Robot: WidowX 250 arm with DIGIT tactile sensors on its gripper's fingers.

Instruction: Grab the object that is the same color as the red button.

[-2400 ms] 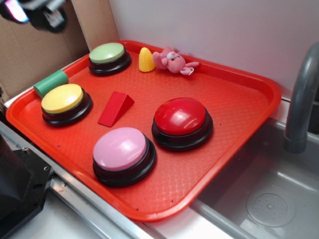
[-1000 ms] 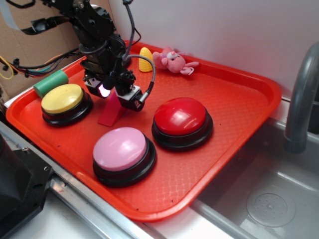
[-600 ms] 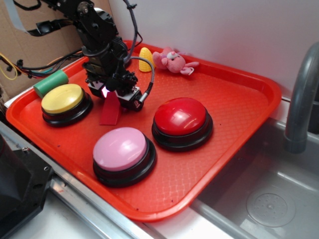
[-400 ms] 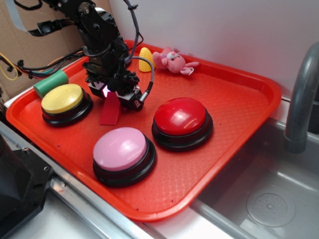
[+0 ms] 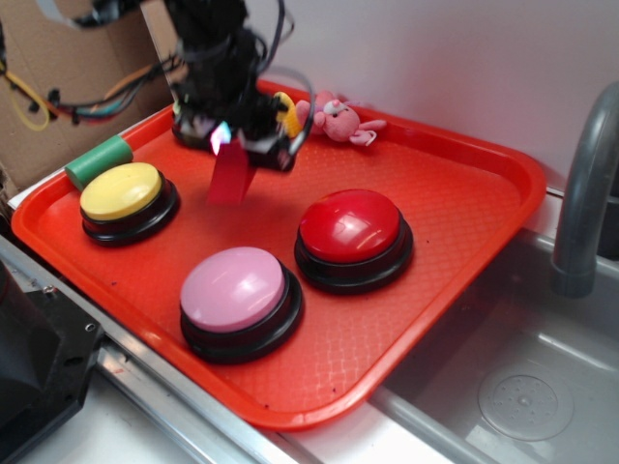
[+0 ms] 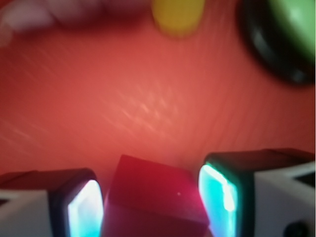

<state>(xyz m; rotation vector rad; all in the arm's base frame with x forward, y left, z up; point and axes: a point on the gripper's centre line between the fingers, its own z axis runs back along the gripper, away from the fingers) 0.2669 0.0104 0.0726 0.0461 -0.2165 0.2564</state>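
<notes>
Though blurred, gripper clamps the red wedge (green button mostly cropped).

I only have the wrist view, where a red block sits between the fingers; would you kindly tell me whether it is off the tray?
Observer: Yes. In the exterior view the red wedge block hangs from the gripper, clear above the tray.
Operator: Thank you. What stands nearest to it?
Observer: The yellow button is on the tray to its left in that view and the red button to its lower right. Neither touches the block.
</notes>
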